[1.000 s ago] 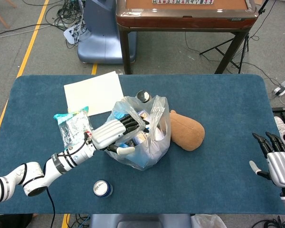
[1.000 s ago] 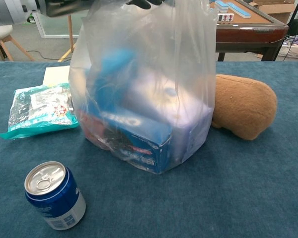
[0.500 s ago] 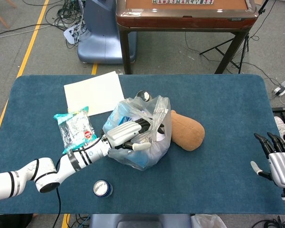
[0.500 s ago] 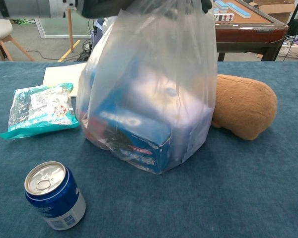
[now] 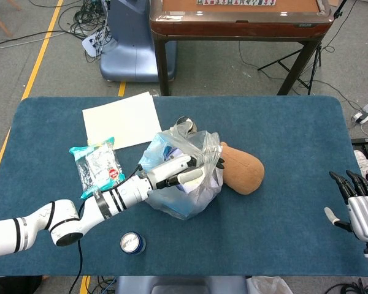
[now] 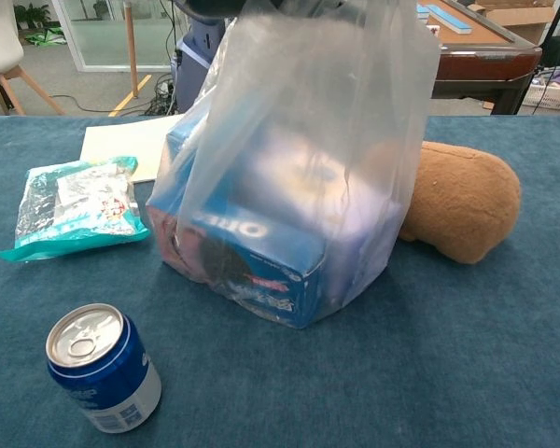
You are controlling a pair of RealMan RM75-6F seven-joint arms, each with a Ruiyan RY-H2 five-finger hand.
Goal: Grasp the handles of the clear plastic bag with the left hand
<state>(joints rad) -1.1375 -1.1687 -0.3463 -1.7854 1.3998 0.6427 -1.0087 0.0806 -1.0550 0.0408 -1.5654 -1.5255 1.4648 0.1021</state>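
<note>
Bag handles are the target: clear plastic bag [image 5: 185, 177], loaded with a blue boxed snack, sits mid-tabletop [image 5: 282, 153], its gathered top drawn upward. Left hand [image 5: 181, 172] lies across the bag mouth, fingers open and extended through the bunched plastic; whether both handles are caught I cannot tell. Judgement: close fully on both loops before lifting, pull straight up so the load hangs level. Brown plush toy [image 5: 240, 168] touches the bag's right side; blue drink can [image 6: 103, 366] stands near. Right hand [image 5: 359, 208] hangs spread, holding nothing, well apart.
</note>
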